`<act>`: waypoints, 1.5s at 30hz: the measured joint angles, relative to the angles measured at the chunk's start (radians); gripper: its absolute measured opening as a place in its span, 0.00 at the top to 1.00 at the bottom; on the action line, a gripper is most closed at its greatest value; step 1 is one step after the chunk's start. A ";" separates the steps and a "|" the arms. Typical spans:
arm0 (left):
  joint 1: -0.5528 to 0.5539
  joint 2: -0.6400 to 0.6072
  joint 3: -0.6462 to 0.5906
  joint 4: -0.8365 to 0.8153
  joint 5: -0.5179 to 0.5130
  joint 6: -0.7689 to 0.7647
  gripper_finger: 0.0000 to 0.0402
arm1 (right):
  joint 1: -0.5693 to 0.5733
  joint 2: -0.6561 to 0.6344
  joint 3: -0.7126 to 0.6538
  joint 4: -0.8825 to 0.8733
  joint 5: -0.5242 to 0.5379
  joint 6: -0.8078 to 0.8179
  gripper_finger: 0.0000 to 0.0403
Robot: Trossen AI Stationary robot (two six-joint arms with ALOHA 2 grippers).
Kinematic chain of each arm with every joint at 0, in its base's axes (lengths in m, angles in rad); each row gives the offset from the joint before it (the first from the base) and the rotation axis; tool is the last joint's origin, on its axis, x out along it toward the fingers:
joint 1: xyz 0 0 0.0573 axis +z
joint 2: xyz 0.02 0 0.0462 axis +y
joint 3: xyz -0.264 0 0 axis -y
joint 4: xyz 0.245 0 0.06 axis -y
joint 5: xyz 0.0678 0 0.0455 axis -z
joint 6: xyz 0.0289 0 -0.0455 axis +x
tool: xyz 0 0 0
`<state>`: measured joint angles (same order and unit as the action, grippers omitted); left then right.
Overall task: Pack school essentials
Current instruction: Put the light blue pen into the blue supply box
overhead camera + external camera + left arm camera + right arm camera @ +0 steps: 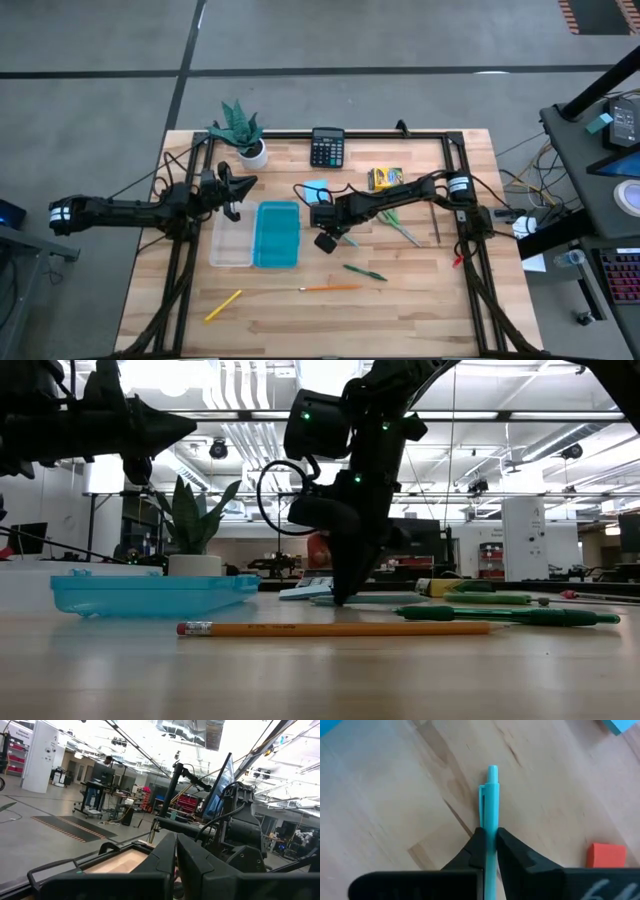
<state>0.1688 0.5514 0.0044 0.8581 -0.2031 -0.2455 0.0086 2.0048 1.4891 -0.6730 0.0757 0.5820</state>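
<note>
My right gripper stands at the table's middle, pointing down, shut on a teal pen. A red eraser lies close beside it. The light-blue sticky-note pad, yellow crayon box, green-handled scissors, green pen, orange pencil and a yellow pencil lie flat on the wood. My left gripper hovers shut and empty above the clear box's far end, well above the table. My right gripper pinches the teal pen's barrel between its two fingers, just behind the clip. It comes from above, pointing down, one finger on each side of the barrel. The clip end sticks out past the fingers over the wood. The fingertips reach the tabletop.
The teal lid lies beside the clear box, left of my right gripper. A calculator and a white-potted plant stand at the far edge. A black frame runs around the tabletop. Bare wood shows along the near edge.
</note>
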 joint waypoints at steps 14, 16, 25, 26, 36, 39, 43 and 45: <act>0.000 0.000 0.000 0.024 0.000 -0.002 1.00 | 0.020 -0.236 -0.090 0.164 0.012 -0.256 0.95; 0.000 0.006 0.000 0.024 0.000 -0.010 1.00 | 0.027 -0.287 -0.152 0.306 0.014 -0.301 0.95; -0.001 0.061 0.000 0.038 0.030 -0.171 1.00 | 0.031 -0.435 -0.527 1.160 0.014 -0.484 0.96; -0.001 0.071 0.000 0.052 0.030 -0.189 1.00 | 0.031 -0.446 -0.563 1.228 0.014 -0.501 0.96; -0.100 0.238 0.100 0.113 0.035 -0.131 1.00 | 0.021 -0.534 -0.698 1.502 -0.005 -0.556 0.96; -0.144 0.320 0.157 0.112 0.035 -0.069 1.00 | 0.021 -0.538 -0.696 1.533 -0.006 -0.568 0.96; -0.192 0.441 0.234 0.149 0.036 -0.007 1.00 | 0.019 -0.538 -0.679 1.579 -0.045 -0.527 0.96; -0.211 0.507 0.270 0.185 0.036 0.020 1.00 | 0.019 -0.537 -0.668 1.578 -0.072 -0.496 0.96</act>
<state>-0.0419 1.0585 0.2743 1.0434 -0.1669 -0.2257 0.0273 1.4673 0.8215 0.9054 0.0035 0.0861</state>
